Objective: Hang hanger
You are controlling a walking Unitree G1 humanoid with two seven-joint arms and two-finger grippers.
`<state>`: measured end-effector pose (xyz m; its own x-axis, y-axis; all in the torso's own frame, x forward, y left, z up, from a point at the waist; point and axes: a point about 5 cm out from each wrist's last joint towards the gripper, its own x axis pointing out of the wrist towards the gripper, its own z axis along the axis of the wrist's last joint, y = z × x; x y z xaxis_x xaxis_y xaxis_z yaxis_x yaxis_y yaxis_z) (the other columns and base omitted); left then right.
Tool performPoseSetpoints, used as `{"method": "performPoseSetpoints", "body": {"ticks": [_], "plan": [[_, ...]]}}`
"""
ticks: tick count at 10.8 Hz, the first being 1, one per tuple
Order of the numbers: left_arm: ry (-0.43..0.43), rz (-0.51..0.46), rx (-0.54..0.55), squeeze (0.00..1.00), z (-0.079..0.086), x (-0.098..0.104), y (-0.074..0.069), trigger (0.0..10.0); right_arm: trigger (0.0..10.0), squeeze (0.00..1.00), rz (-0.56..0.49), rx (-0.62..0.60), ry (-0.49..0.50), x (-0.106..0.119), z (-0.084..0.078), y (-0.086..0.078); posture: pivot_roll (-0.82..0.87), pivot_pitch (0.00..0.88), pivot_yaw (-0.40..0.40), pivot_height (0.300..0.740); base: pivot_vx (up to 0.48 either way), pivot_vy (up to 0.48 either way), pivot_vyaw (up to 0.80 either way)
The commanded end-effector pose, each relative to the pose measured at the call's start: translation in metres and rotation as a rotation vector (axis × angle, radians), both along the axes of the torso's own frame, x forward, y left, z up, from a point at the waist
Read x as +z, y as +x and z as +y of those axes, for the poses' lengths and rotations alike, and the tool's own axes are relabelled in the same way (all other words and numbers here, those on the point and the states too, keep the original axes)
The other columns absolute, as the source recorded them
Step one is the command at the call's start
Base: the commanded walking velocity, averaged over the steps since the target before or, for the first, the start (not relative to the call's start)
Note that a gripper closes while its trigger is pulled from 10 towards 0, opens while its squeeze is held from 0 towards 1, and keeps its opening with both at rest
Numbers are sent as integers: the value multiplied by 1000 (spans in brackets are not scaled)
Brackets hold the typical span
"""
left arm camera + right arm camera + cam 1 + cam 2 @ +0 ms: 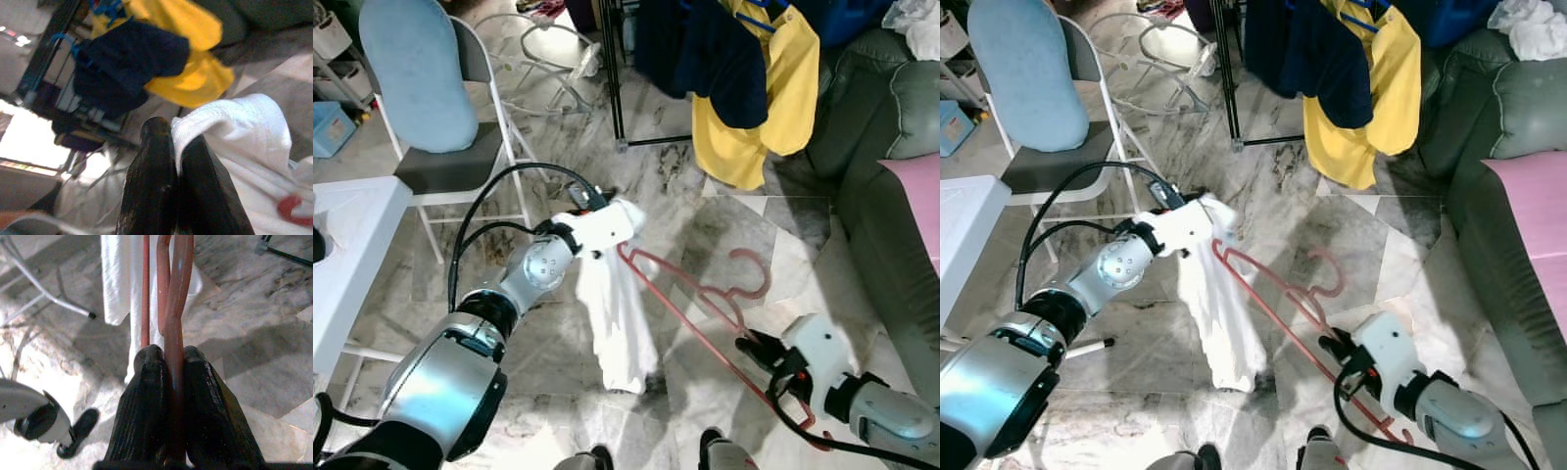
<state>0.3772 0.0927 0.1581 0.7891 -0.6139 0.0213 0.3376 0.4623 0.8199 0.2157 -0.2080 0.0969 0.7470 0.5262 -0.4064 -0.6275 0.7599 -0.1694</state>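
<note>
Two grippers busy here. You've got the R gripper w/ jaws clamped on the red hanger at its shoulder, near the hook; wrist view shows the wire pinched tight between both fingers. L gripper has jaws closed on the white cloth, pinching its top edge by the hanger's upper end; rest of cloth drapes down off that end.

Hanger is in mid-air above the marble floor, between the two arms. Long axis runs diagonal: from R jaws up and away toward L jaws. Hook sticks out sideways toward the sofa, not up.

Rack w/ navy and yellow shirts is ahead, well apart from the hanger, beyond the hook. You'd likely need to rotate so the hook points up, then carry fwd to the rail; rail itself is out of frame. R arm is nearer the hook, so it's prob the one to lead.
</note>
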Motion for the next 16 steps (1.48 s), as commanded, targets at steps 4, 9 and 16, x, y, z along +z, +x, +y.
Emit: {"method": "performPoseSetpoints", "body": {"ticks": [4, 9, 16], "plan": [[62, -27, 145, 0, 31, 1, 8, 10000, 10000, 0, 47, 40, 26, -1, 3, -11, -218, 214, 184, 740, 0, 0, 0], [161, 41, 158, 0, 39, -13, 6, 10000, 10000, 0, -112, -84, -31, 18, -21, 10, -216, 207, 177, 740, 0, 0, 0], [91, 49, 108, 0, 31, -5, 6, 10000, 10000, 0, -63, -30, 0, 12, -14, 2, -215, 213, 190, 740, 0, 0, 0]]}}
